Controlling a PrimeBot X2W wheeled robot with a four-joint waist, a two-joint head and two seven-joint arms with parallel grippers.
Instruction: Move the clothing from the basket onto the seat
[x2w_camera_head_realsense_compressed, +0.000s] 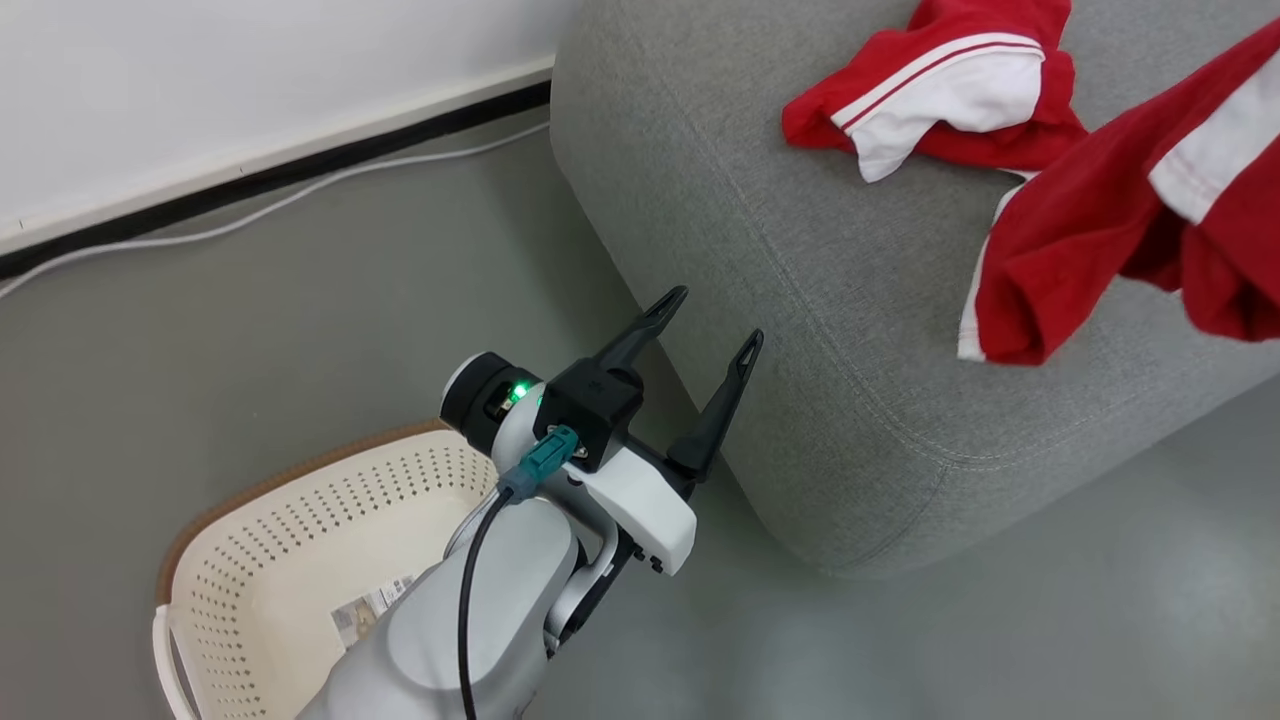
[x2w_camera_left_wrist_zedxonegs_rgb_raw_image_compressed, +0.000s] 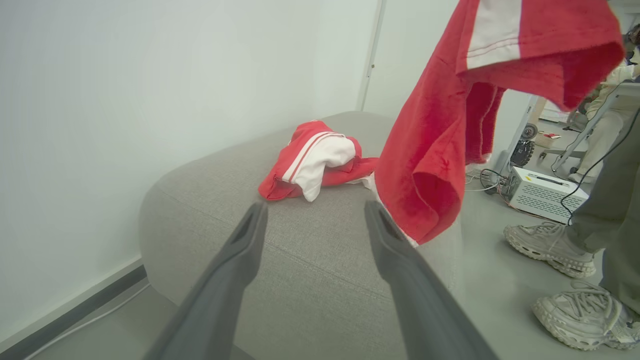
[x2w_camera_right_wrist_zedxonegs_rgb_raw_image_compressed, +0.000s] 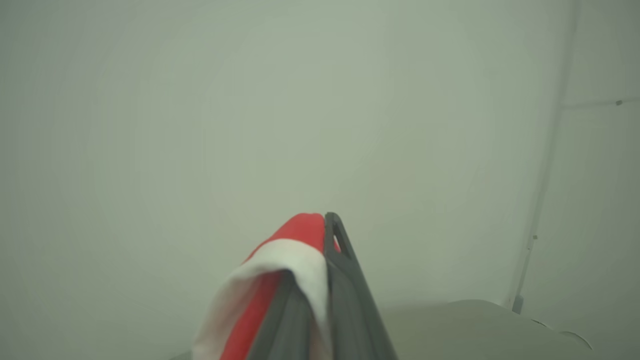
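One red and white piece of clothing (x2w_camera_head_realsense_compressed: 950, 100) lies crumpled on the grey seat (x2w_camera_head_realsense_compressed: 800, 300). A second red garment (x2w_camera_head_realsense_compressed: 1100, 230) hangs in the air over the seat's right part. My right gripper (x2w_camera_right_wrist_zedxonegs_rgb_raw_image_compressed: 325, 235) is shut on that garment's red and white fabric (x2w_camera_right_wrist_zedxonegs_rgb_raw_image_compressed: 285, 250). My left gripper (x2w_camera_head_realsense_compressed: 717, 318) is open and holds nothing, beside the seat's near corner and above the basket (x2w_camera_head_realsense_compressed: 300, 470). The cream basket stands on the floor at lower left with a paper label (x2w_camera_head_realsense_compressed: 370, 610) inside; my forearm hides part of it. In the left wrist view the gripper (x2w_camera_left_wrist_zedxonegs_rgb_raw_image_compressed: 315, 212) points at the lying garment (x2w_camera_left_wrist_zedxonegs_rgb_raw_image_compressed: 315, 165).
A white wall with a dark baseboard and a white cable (x2w_camera_head_realsense_compressed: 300, 195) run behind the seat. To the seat's right stand a person's pale shoes (x2w_camera_left_wrist_zedxonegs_rgb_raw_image_compressed: 550, 245) and a white box (x2w_camera_left_wrist_zedxonegs_rgb_raw_image_compressed: 545, 192) with cables on the floor.
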